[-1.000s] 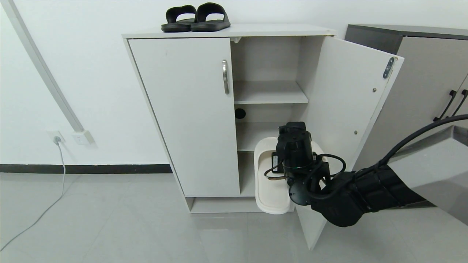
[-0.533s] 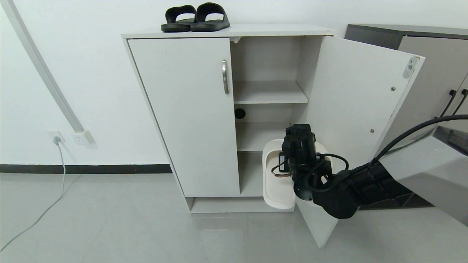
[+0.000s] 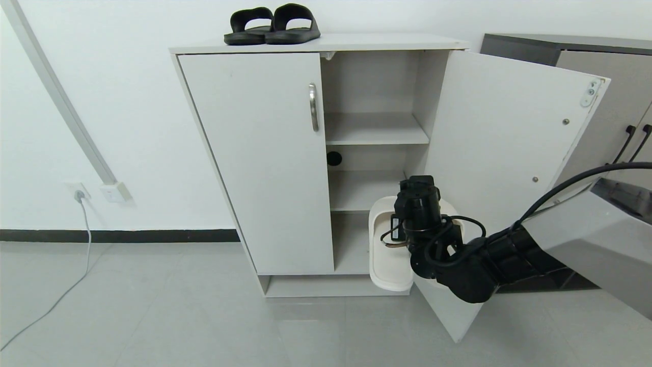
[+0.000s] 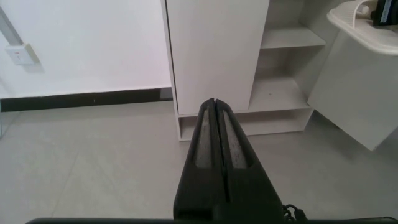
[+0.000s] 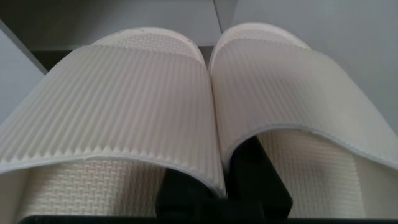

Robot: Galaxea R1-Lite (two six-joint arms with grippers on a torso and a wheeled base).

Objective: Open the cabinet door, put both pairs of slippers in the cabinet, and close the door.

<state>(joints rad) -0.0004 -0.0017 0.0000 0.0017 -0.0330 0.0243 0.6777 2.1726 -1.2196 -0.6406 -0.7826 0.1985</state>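
Note:
A white cabinet [image 3: 254, 153] stands against the wall, its left door shut and its right door [image 3: 499, 132] swung wide open. A black pair of slippers [image 3: 272, 25] rests on its top. My right gripper [image 3: 413, 216] is shut on a white pair of slippers [image 3: 389, 255], held side by side at the mouth of the bottom compartment [image 3: 349, 244]. In the right wrist view, the right gripper [image 5: 227, 180] clamps the ribbed straps [image 5: 124, 106] where they meet. My left gripper [image 4: 214, 109] hangs shut and empty above the floor, facing the cabinet; the white slippers [image 4: 367, 28] show beyond it.
A grey cabinet [image 3: 601, 102] with black handles stands just behind the open door. The upper shelves [image 3: 374, 127] are bare. A wall socket [image 3: 79, 194] with a cable trailing over the tiled floor [image 3: 153, 316] lies to the left.
The right door has swung farther open to the right. My right gripper and the white slippers have shifted right and a little deeper toward the bottom compartment.

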